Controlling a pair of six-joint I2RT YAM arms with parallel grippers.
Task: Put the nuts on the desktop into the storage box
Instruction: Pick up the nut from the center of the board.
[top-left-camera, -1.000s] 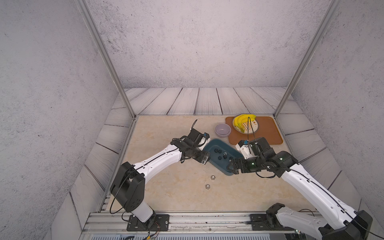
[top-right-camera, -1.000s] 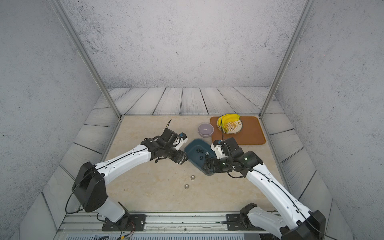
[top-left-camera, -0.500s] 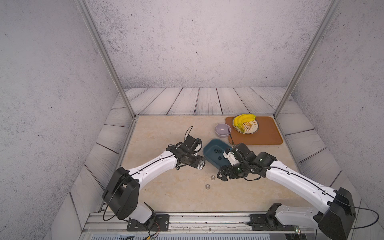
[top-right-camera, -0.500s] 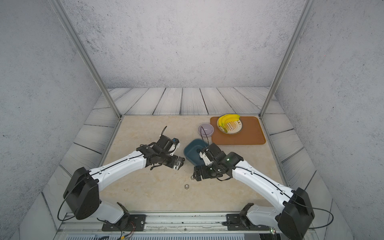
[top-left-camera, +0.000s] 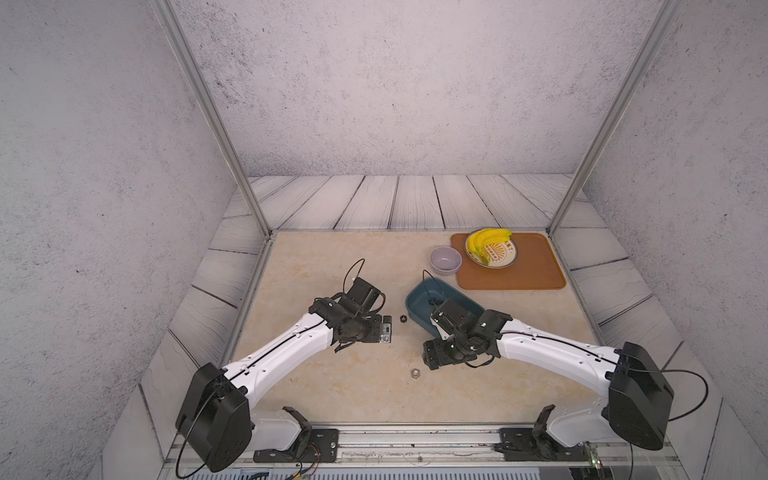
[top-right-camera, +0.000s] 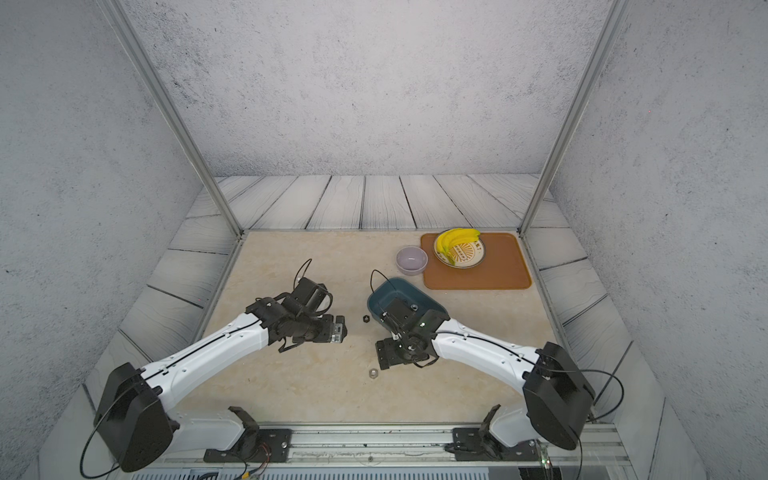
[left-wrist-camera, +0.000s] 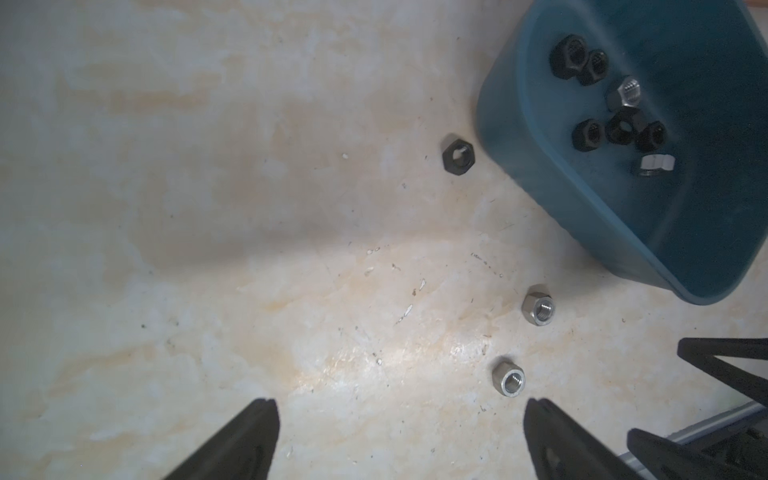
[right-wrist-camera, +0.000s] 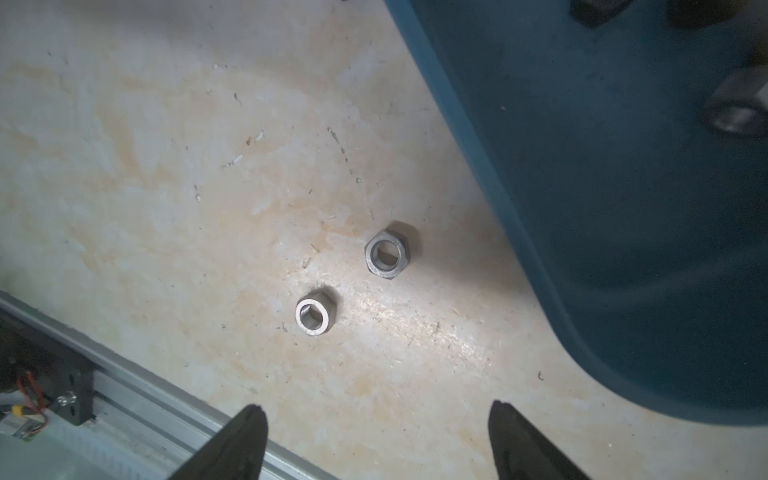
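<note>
Left gripper, right gripper: jaws wide, empty; one silvery nut in wrist views only.

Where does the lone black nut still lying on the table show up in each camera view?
Both top views: the black nut lies just left of the blue box.
Left wrist: the black nut lies flat close beside the box's outer wall.
Right wrist: not in it; only two silver nuts show on the table.
Shared landmark: the blue box, seen in every view.
</note>
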